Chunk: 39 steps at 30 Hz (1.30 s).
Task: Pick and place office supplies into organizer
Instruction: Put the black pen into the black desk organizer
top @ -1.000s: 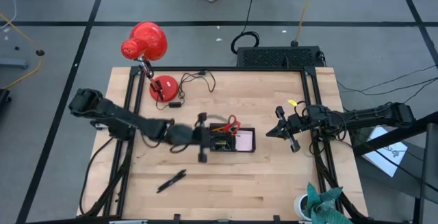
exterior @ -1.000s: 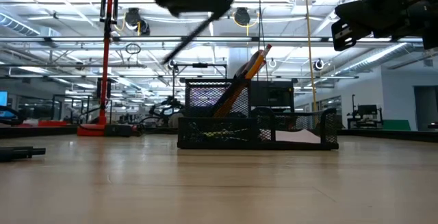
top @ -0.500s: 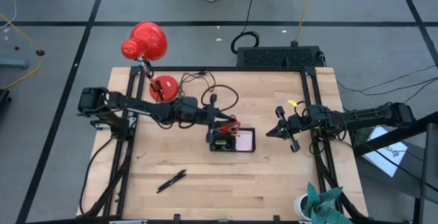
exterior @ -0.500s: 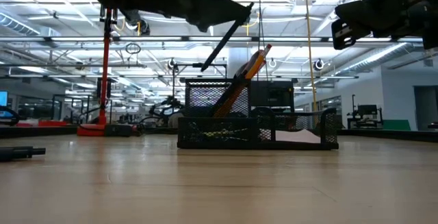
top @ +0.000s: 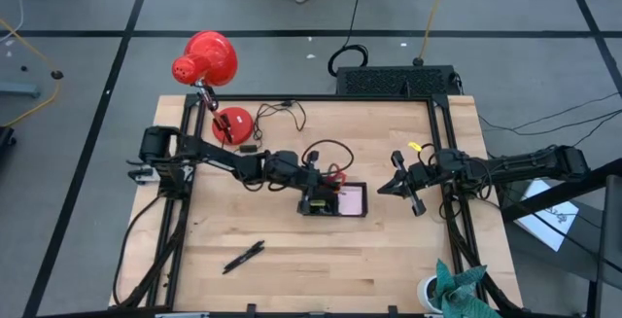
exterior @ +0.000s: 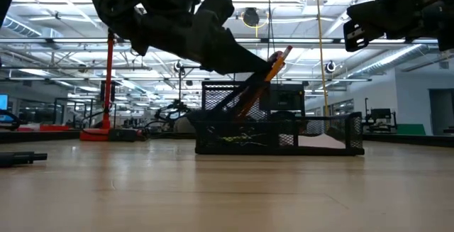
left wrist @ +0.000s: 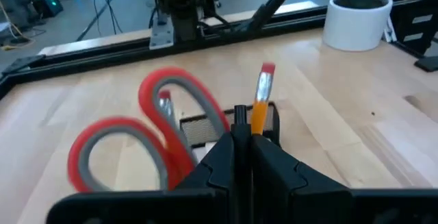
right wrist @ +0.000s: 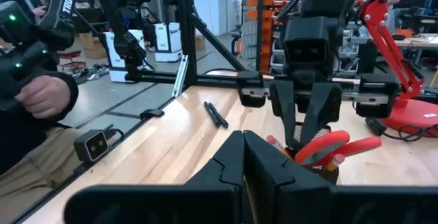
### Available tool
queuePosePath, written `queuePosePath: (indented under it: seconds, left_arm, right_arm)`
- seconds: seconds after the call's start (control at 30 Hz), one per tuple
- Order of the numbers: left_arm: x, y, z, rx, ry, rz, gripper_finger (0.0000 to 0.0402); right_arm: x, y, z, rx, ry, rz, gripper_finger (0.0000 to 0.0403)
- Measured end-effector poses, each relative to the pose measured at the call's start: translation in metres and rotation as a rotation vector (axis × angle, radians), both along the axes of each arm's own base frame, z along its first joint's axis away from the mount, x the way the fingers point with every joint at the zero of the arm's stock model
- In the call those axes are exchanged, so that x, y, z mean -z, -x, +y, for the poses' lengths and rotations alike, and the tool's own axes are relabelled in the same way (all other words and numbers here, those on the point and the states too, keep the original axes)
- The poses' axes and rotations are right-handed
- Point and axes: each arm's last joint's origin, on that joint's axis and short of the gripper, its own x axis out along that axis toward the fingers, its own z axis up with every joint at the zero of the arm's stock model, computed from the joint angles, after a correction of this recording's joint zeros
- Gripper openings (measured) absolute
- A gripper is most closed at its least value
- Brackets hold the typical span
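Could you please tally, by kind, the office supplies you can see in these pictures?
Red-handled scissors: 1
Orange pencils: 2
Pink sticky-note pad: 1
Black pens lying on the table: 2
Black pen in the left gripper: 1
Total: 7

The black mesh organizer [top: 335,202] sits mid-table. Red-handled scissors [left wrist: 147,131] and two orange pencils [left wrist: 260,101] stand tilted in its tall compartment; a pink pad [top: 350,200] lies flat inside. Two black pens [top: 243,256] lie well apart from it.
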Motion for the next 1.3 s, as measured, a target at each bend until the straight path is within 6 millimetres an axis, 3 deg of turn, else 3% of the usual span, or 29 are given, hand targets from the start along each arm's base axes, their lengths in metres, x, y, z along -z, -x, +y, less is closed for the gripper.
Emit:
queuePosePath:
  seconds: [0.5,0.8,0.93,1.03,1.1,1.2,1.3]
  left_arm:
    - [-0.004,0.001,0.001,-0.046,0.037,0.004,0.0049]
    - [-0.017,0.005,0.000,-0.045,0.051,-0.011,0.0128]
    - [-0.037,0.015,-0.004,-0.057,0.014,-0.019,0.0162]
    - [-0.062,0.033,-0.017,-0.066,-0.001,0.042,0.0176]
    - [-0.075,0.052,-0.033,-0.095,-0.033,0.185,0.0178]
    - [-0.080,0.080,-0.065,-0.157,-0.019,0.417,0.0176]
    - [-0.079,0.098,-0.103,-0.162,0.108,0.545,0.0170]
  right_arm:
    - [-0.001,0.000,0.000,-0.002,0.000,-0.006,0.0000]
    - [-0.001,0.000,0.000,-0.003,-0.001,-0.006,0.0000]
    - [-0.001,0.000,0.000,-0.004,-0.005,-0.005,0.0000]
    - [-0.001,0.000,0.000,-0.004,-0.008,-0.004,0.0000]
    - [0.000,0.000,0.000,-0.004,-0.008,-0.004,0.0000]
    - [0.000,0.000,0.000,-0.004,-0.008,-0.002,0.0000]
    - [0.000,0.000,0.000,-0.004,-0.012,0.001,0.0000]
